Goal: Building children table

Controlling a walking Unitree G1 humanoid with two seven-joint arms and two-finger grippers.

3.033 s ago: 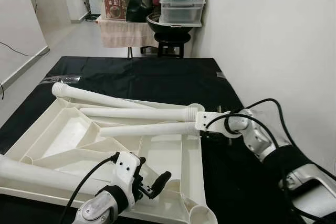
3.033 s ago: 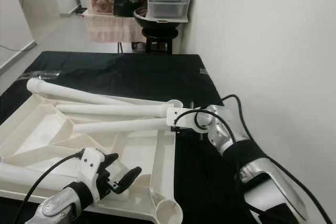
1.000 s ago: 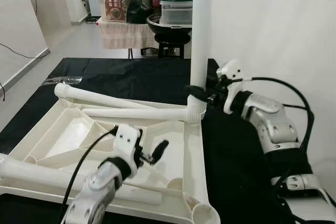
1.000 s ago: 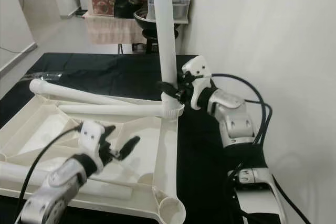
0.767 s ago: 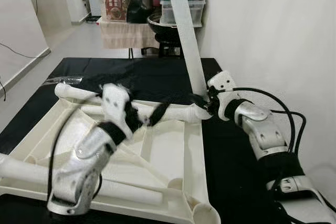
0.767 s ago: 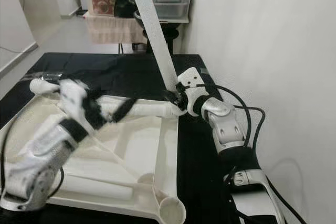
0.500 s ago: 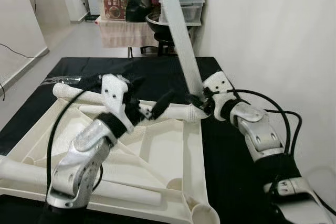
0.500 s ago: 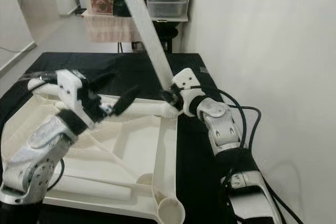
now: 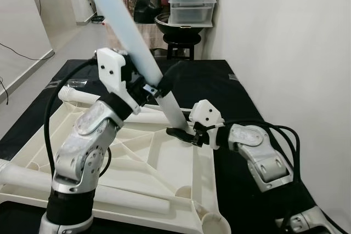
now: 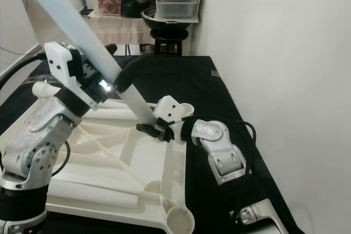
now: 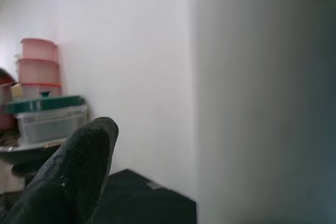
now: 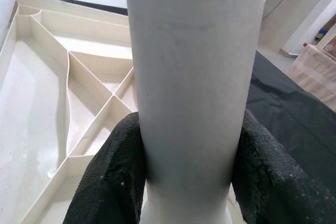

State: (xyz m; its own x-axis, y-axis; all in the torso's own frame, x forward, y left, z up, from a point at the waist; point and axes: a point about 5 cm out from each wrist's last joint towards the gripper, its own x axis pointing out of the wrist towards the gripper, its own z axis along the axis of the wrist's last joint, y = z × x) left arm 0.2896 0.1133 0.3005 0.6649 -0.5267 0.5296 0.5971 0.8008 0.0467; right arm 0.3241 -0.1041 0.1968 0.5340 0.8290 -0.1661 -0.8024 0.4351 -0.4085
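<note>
Leg [image 9: 137, 58] (tilted) clamped by right end effector, tabletop [image 9: 204, 157] edge

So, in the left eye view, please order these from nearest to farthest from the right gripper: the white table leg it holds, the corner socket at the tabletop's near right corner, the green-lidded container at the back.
1. The white table leg, clamped in the right gripper at its lower end.
2. The corner socket, toward the robot, at the upturned tabletop's near right corner.
3. The green-lidded container, far back by the wall.
</note>
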